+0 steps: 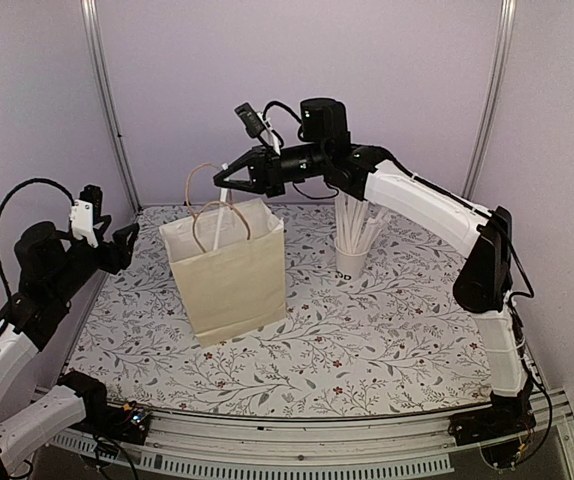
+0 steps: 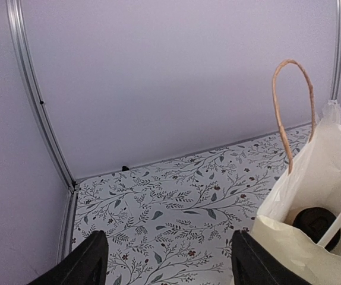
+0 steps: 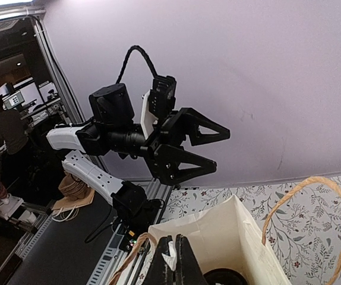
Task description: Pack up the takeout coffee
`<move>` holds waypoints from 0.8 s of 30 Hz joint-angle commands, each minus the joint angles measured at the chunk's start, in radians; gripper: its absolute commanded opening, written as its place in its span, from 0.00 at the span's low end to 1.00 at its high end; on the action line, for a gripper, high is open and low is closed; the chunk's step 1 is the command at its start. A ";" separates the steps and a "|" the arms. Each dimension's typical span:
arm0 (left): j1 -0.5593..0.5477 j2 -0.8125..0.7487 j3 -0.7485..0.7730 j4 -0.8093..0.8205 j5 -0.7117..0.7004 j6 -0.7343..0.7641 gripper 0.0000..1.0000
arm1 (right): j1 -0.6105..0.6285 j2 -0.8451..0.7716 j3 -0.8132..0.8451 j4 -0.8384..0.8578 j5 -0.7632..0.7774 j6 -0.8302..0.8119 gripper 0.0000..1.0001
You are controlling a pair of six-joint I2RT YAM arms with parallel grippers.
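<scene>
Entry: takeout coffee (image 2: 316, 224). Sitting upright inside paper bag (image 1: 232, 280) left of centre of table (image 1: 397, 330), only the black lid showing. Likely handling as soft-walled and spillable (hard squeezing risking a popped lid); probably best gripping around the upper wall, under the rim. Right hand (image 3: 173, 243) hovering over bag, pinching a white straw (image 2: 340, 215). Left hand (image 2: 170, 264) waiting at left, spread wide.
</scene>
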 commanded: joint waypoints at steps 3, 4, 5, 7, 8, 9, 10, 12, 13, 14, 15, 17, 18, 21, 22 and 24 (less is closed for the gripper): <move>0.013 0.010 -0.009 0.025 0.029 0.015 0.73 | 0.036 0.067 -0.022 0.033 0.070 0.034 0.04; 0.013 0.009 -0.009 0.025 0.030 0.016 0.73 | 0.036 0.071 -0.022 0.030 0.075 0.029 0.07; 0.013 0.009 -0.009 0.025 0.031 0.015 0.73 | 0.036 0.073 -0.022 0.024 0.077 0.023 0.11; 0.013 0.007 -0.011 0.025 0.033 0.016 0.73 | 0.038 0.070 -0.027 0.011 0.073 0.010 0.29; 0.013 0.006 -0.011 0.026 0.033 0.015 0.73 | 0.037 0.065 -0.033 0.007 0.071 0.003 0.38; 0.013 0.007 -0.010 0.027 0.034 0.015 0.73 | 0.037 0.054 -0.042 0.004 0.069 -0.004 0.44; 0.012 0.008 -0.010 0.027 0.036 0.016 0.73 | 0.037 0.045 -0.054 0.001 0.067 -0.009 0.46; 0.012 0.009 -0.010 0.029 0.039 0.016 0.73 | 0.037 0.011 -0.073 -0.005 0.073 -0.026 0.51; 0.013 0.009 -0.011 0.029 0.041 0.015 0.73 | 0.036 -0.001 -0.083 -0.013 0.075 -0.037 0.52; 0.013 0.009 -0.010 0.027 0.042 0.015 0.73 | 0.036 -0.018 -0.089 -0.025 0.081 -0.047 0.53; 0.014 0.008 -0.009 0.028 0.044 0.015 0.73 | 0.036 -0.039 -0.097 -0.041 0.089 -0.070 0.54; 0.014 0.002 -0.011 0.027 0.043 0.015 0.73 | 0.029 -0.079 -0.123 -0.069 0.112 -0.108 0.58; 0.013 0.000 -0.012 0.026 0.042 0.014 0.73 | 0.021 -0.098 -0.143 -0.076 0.123 -0.130 0.60; 0.012 -0.008 -0.012 0.026 0.045 0.011 0.73 | -0.018 -0.202 -0.239 -0.086 0.178 -0.213 0.68; 0.013 -0.011 -0.013 0.027 0.047 0.010 0.74 | -0.037 -0.255 -0.295 -0.086 0.207 -0.235 0.72; 0.013 -0.013 -0.013 0.027 0.052 0.009 0.74 | -0.068 -0.333 -0.382 -0.087 0.274 -0.311 0.80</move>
